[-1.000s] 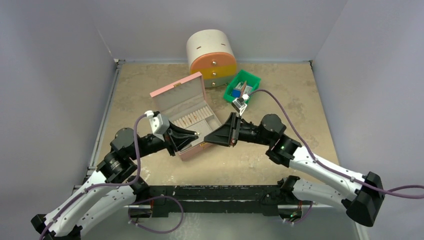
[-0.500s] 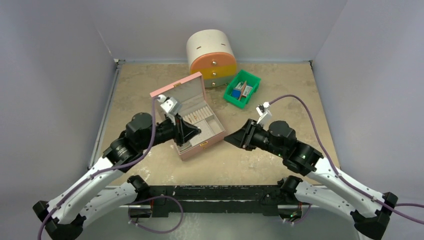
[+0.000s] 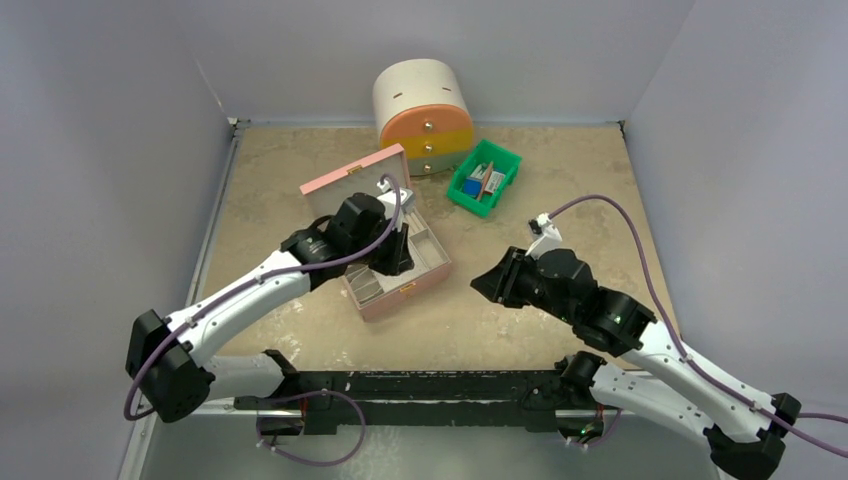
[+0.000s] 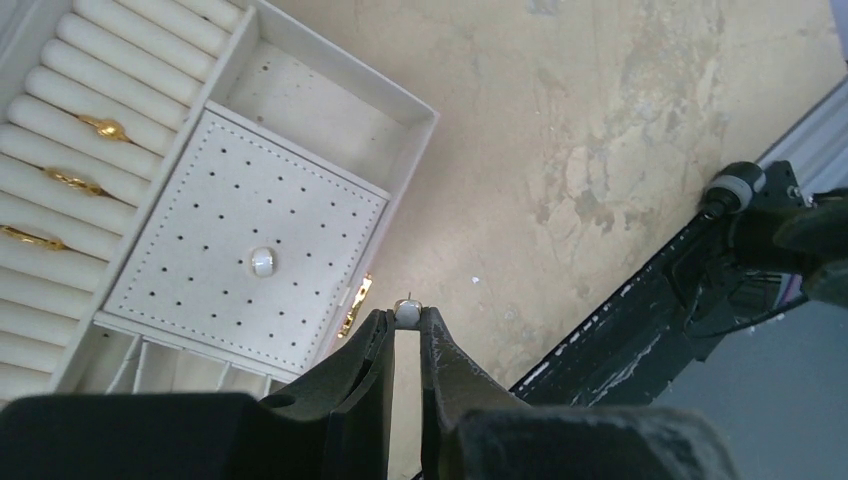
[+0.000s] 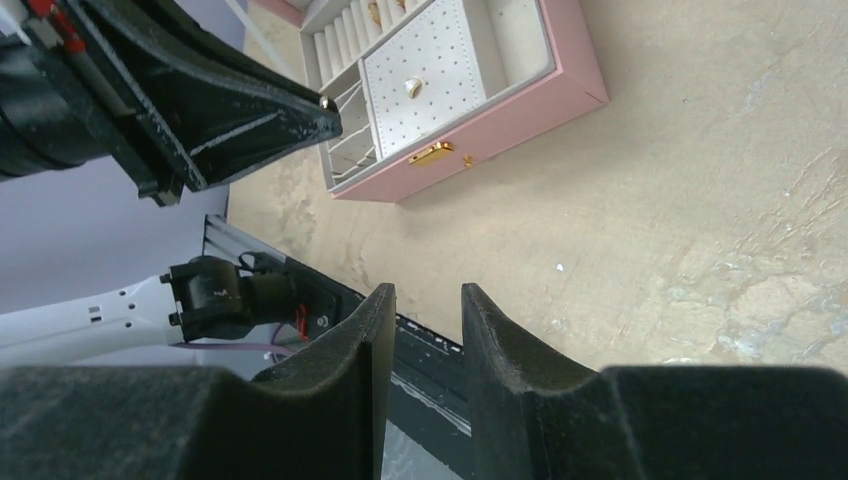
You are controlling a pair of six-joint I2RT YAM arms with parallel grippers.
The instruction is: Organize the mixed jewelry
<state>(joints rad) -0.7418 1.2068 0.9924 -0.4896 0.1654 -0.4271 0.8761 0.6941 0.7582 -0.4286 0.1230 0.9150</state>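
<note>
The left gripper (image 4: 407, 325) pinched a tiny white earring (image 4: 407, 312) at its tips, just beside the pink jewelry box (image 5: 520, 118), and the right gripper (image 5: 425, 300) hung a little spread, holding nothing. Gold rings (image 4: 105, 127) already sat in the rolls (image 4: 150, 30) and one other earring (image 4: 262, 262) on the dotted pad (image 4: 300, 230), so the job looked maybe half done. No writing could be read.

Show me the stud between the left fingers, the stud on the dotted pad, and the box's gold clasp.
held stud (image 4: 407, 313), left wrist view, its white head.
pad stud (image 4: 262, 262), left wrist view, centre of its head.
gold clasp (image 5: 432, 153), right wrist view, middle of the latch.
</note>
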